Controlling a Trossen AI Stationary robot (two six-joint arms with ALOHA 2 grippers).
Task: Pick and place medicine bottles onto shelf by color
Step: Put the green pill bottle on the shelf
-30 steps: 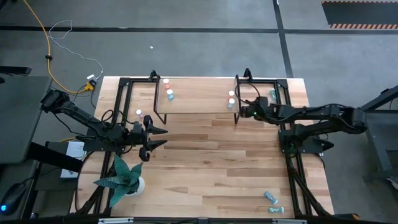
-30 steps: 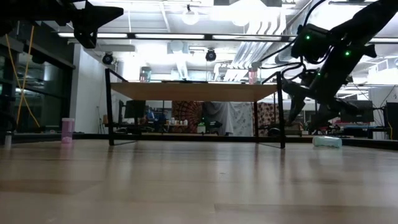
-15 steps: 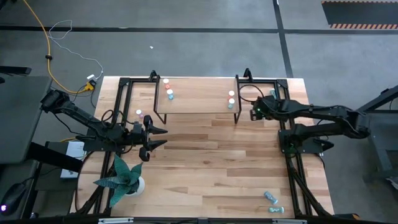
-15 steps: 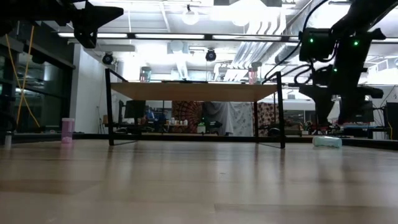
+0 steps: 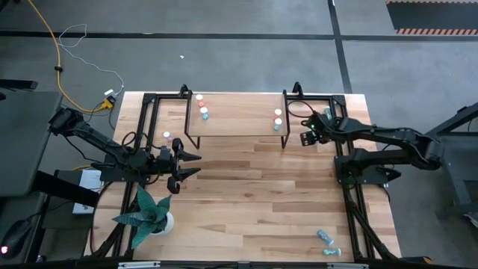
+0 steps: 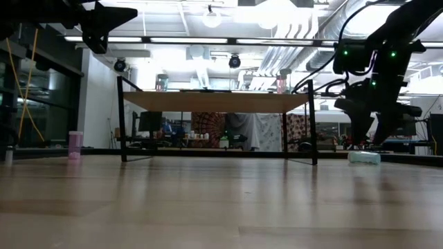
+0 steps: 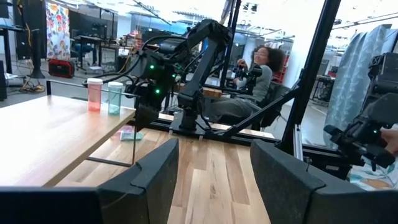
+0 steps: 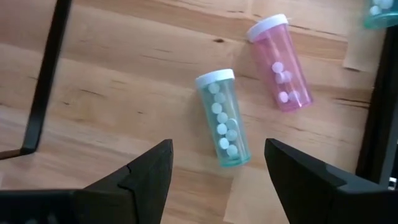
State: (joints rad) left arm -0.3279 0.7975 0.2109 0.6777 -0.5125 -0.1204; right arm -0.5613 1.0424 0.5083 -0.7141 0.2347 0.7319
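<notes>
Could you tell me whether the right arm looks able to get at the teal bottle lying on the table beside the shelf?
Probably yes: the right gripper hangs over the teal bottle, jaws open, nothing between them. The pink bottle lies apart, to one side.
</notes>
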